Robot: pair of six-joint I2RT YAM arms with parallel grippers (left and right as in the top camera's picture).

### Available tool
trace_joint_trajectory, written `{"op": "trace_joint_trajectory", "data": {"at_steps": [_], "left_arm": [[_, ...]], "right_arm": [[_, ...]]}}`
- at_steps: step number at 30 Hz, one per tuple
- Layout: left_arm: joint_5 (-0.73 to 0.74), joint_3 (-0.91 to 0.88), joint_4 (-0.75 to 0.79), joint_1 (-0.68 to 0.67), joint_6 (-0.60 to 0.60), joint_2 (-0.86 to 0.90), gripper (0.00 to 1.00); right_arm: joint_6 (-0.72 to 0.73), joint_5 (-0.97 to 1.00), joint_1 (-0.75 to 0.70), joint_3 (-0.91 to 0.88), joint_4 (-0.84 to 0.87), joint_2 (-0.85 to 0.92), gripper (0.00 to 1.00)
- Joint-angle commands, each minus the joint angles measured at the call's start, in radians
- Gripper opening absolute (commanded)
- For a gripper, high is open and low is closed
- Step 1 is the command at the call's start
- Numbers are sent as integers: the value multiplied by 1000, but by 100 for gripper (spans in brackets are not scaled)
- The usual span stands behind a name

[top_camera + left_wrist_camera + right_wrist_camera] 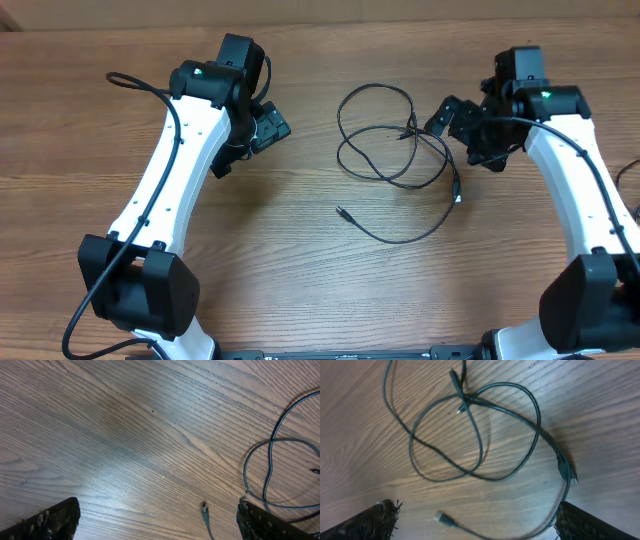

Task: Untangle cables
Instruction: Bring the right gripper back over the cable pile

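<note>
The cables (395,150) are thin black cords in tangled loose loops on the wooden table, centre right. One plug end (341,211) lies at the lower left of the tangle, and a silver-tipped plug (459,197) at its right. My left gripper (270,125) is open and empty, left of the tangle. My right gripper (452,115) is open and empty, at the tangle's upper right edge. The right wrist view shows the loops (480,435) and a plug (441,518) between its fingers (475,522). The left wrist view shows a plug (204,508) between its fingers (157,522) and loops (270,467).
The wooden table (300,260) carries only the cables. Thicker black wires run along both white arms (170,170) (585,190). The arm bases stand at the front left and front right.
</note>
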Motion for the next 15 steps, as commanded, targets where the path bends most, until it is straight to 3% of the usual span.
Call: {"op": "trace_joint_trajectory", "data": {"at_steps": [1,15], "left_arm": [[-9,-1,2,-2,5,7,99],[-9,-1,2,-2,5,7,99]], "right_arm": [[0,6,5,-46,57,17,100],[-44,166,5,-172,442,19,100]]}}
